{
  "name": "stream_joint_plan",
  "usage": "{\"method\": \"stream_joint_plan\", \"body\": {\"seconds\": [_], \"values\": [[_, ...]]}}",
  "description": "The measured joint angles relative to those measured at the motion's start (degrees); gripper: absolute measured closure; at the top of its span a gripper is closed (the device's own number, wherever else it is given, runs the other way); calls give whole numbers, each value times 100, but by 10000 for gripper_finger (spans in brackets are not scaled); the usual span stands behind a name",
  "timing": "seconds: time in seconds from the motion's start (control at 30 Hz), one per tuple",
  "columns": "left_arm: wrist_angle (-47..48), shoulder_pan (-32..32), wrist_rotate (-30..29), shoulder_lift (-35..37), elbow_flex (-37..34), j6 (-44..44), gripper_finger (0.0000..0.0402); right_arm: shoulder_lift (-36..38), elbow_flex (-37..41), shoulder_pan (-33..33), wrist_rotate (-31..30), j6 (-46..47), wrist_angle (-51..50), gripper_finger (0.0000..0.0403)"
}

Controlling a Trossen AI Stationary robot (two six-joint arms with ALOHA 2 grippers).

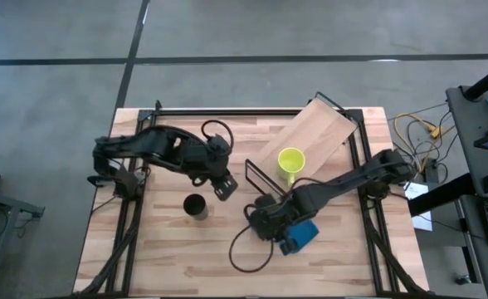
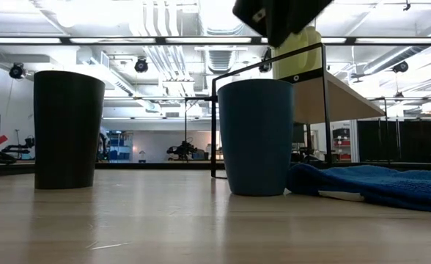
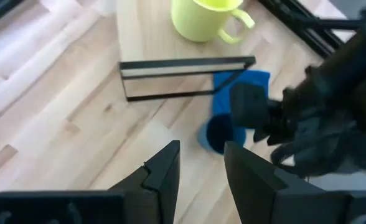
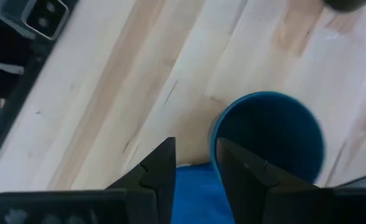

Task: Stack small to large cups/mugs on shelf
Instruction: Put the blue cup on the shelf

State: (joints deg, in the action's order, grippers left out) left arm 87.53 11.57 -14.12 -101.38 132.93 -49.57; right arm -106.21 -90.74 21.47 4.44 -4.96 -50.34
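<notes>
The yellow mug [image 1: 291, 162] stands upright on the light-wood shelf [image 1: 310, 133], which lies slanted at the table's far right. The black cup [image 1: 196, 206] stands on its base on the tabletop. The dark blue cup [image 2: 256, 136] also stands on the table, beside the blue pad [image 1: 300, 234]. In the high view my right arm covers it. My right gripper [image 4: 195, 165] hovers open just above the blue cup's rim [image 4: 223, 124], clear of it in the low view [image 2: 278, 18]. My left gripper [image 1: 223, 187] is open, above the table beside the black cup.
The shelf's thin black frame [image 3: 186, 62] stands between the blue cup and the mug. Black rails [image 1: 136, 208] run along the table's left and right edges. My right arm's cable [image 1: 248, 253] loops above the near part of the table. Bare wood lies along the near left.
</notes>
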Motion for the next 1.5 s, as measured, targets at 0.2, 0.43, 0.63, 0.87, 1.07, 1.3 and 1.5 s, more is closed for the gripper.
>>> {"method": "stream_joint_plan", "body": {"seconds": [0.2,0.43,0.63,0.87,1.07,1.3,1.5], "values": [[4,0,-10,43,-20,2,290,-327,0,-11,-63,40,37,291],[5,0,-7,38,-30,64,290,-554,0,-11,-351,42,42,292],[2,0,-5,36,-36,91,290,-569,0,-28,-710,39,45,299],[9,0,9,37,-84,209,290,-575,0,-90,-199,139,-227,379],[73,-3,10,37,-119,370,290,-344,-2,-45,-14,543,-733,393],[251,-9,10,39,-149,359,290,274,0,88,226,1459,-1143,393],[251,-9,6,38,-209,348,290,843,0,200,320,2084,-1572,394]]}}
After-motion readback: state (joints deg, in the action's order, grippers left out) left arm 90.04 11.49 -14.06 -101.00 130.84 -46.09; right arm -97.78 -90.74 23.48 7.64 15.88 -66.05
